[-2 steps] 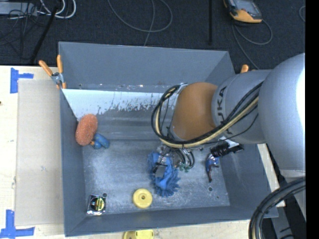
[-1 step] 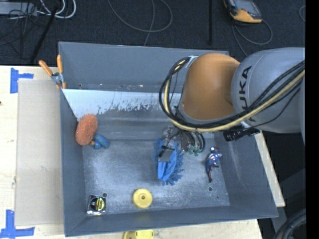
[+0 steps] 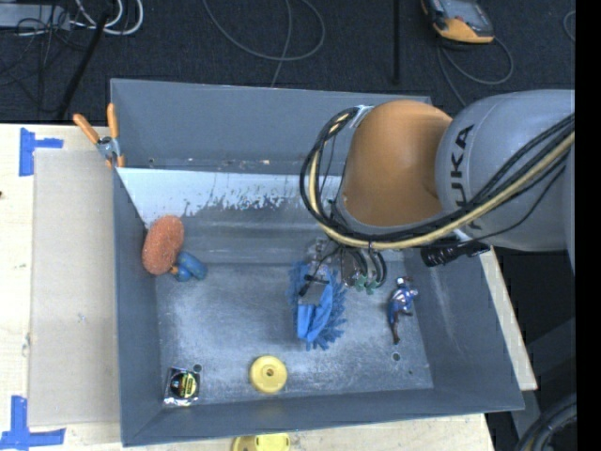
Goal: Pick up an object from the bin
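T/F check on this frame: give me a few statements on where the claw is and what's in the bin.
1. The claw is over the blue bristly thing in the bin's middle. True.
2. The yellow disc lies against the back wall. False: it lies near the front wall.
3. The orange-brown fuzzy lump is at the left, with a small blue piece right beside it. True.
4. The small blue figure lies left of the lump. False: it lies at the right, apart from the bristly thing.

Single camera, high above bin point(image 3: 225, 318), angled slightly sideways; arm point(image 3: 507, 167) at right
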### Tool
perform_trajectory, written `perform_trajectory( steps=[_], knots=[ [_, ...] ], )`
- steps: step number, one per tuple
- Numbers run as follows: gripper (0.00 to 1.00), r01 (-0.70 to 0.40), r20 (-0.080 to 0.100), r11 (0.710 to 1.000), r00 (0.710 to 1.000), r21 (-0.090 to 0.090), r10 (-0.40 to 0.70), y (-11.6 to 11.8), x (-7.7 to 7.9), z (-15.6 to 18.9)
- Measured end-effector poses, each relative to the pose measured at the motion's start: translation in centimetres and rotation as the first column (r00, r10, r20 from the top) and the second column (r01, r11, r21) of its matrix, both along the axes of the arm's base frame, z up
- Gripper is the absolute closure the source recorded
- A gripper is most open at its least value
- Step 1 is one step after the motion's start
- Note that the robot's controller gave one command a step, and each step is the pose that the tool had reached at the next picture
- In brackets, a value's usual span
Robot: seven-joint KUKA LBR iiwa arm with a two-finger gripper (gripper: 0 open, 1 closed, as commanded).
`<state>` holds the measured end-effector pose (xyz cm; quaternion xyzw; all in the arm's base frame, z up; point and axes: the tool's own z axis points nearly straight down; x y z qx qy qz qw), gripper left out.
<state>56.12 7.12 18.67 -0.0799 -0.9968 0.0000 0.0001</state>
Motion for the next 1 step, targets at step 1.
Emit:
perform_trajectory(
  steps=[1],
  knots=[
    [1.00, 0.025, 0.004, 1.000, 1.000, 0.001, -0.025, -0.92, 2.76, -2.82]
  ],
)
